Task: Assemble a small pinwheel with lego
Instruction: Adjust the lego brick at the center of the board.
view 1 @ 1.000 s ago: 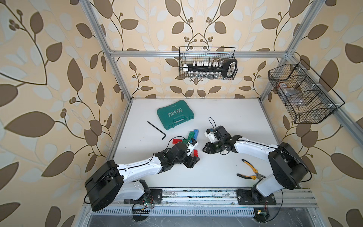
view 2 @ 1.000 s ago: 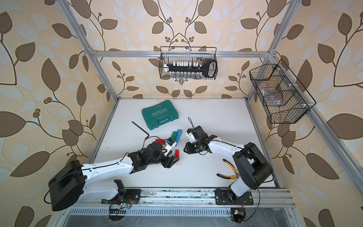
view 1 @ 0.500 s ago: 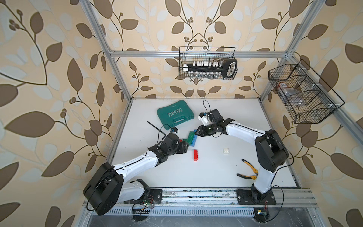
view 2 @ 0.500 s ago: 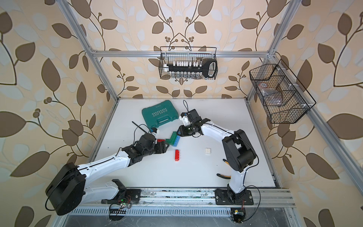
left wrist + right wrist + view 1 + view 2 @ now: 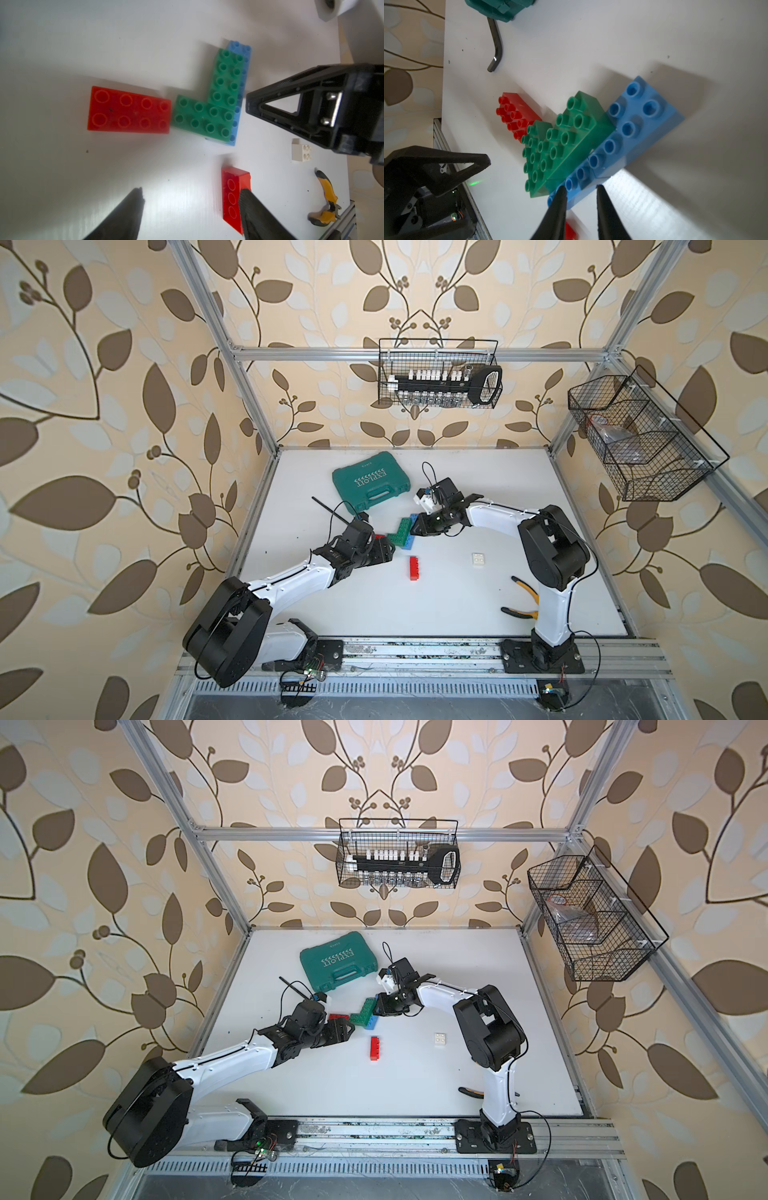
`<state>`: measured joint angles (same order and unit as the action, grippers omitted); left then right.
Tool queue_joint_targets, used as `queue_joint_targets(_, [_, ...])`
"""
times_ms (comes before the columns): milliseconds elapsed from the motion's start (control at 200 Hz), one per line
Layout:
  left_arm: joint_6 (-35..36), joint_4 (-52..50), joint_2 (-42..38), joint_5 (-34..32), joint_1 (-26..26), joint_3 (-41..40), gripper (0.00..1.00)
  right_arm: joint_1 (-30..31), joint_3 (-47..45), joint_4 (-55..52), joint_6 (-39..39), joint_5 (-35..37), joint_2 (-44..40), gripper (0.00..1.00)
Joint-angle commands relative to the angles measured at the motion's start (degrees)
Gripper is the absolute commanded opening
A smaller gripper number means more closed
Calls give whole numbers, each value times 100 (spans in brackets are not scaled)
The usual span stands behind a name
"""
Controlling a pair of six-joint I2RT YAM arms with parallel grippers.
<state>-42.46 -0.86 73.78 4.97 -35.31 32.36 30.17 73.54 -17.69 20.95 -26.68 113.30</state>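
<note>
The partly built pinwheel [image 5: 401, 532] is an L of two green bricks [image 5: 209, 104] on blue bricks [image 5: 629, 133], lying mid-table. A red brick [image 5: 128, 111] lies flat against one green arm's end. A second red brick [image 5: 414, 568] lies alone nearer the front, and a white square brick [image 5: 478, 560] sits to its right. My left gripper [image 5: 191, 193] is open over bare table just short of the stack, with that loose red brick beside one finger. My right gripper [image 5: 580, 189] is open by a narrow gap, its tips at the blue brick's edge; whether they touch it is unclear.
A teal case [image 5: 370, 485] lies behind the bricks, with a black hex key [image 5: 332, 510] to its left. Yellow-handled pliers [image 5: 523, 601] lie at the front right by the right arm's base. Wire baskets hang on the back and right walls.
Both arms have shifted a little toward the back, staying near the stack. The white brick now lies alone on the table at the right, and a red brick lies where the left gripper was.
</note>
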Motion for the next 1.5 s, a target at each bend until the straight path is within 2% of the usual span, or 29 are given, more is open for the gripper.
queue_joint_targets(0, [55,135,40,125,-20,160,75,46,-40,178,118,47,0,26])
queue_joint_targets(155, [63,104,66,91,-20,111,75,41,281,-390,-63,288,305,25])
queue_joint_targets(300, [-37,95,17,144,-69,93,75,84,-19,-252,32,420,211,25])
queue_joint_targets(570, [58,117,87,104,-480,230,75,74,-136,-23,167,263,219,25])
queue_joint_targets(825, [239,293,576,-201,-1647,398,75,33,-421,282,379,20,-311,26])
queue_joint_targets(945, [173,-592,1110,-1003,-1994,909,77,-27,-365,243,352,-122,-413,26])
queue_joint_targets(1130, [150,-919,1551,-1433,-2174,1220,78,-117,-791,388,434,-199,-915,26])
queue_joint_targets(1185, [162,-668,1627,-1341,-2179,1152,74,-144,-969,420,430,-153,-1160,26])
queue_joint_targets(1260, [167,-361,1744,-1136,-2190,1118,58,-204,-1182,389,413,-140,-1459,26])
queue_joint_targets(1400, [192,-26,1619,-1009,-2228,985,39,-258,-1540,203,299,-23,-1988,26])
queue_joint_targets(1460, [176,148,1451,-873,-2227,844,22,-275,-1684,141,244,-12,-2164,26])
queue_joint_targets(1500, [141,244,1340,-747,-2234,771,15,-288,-1770,82,194,-29,-2267,26])
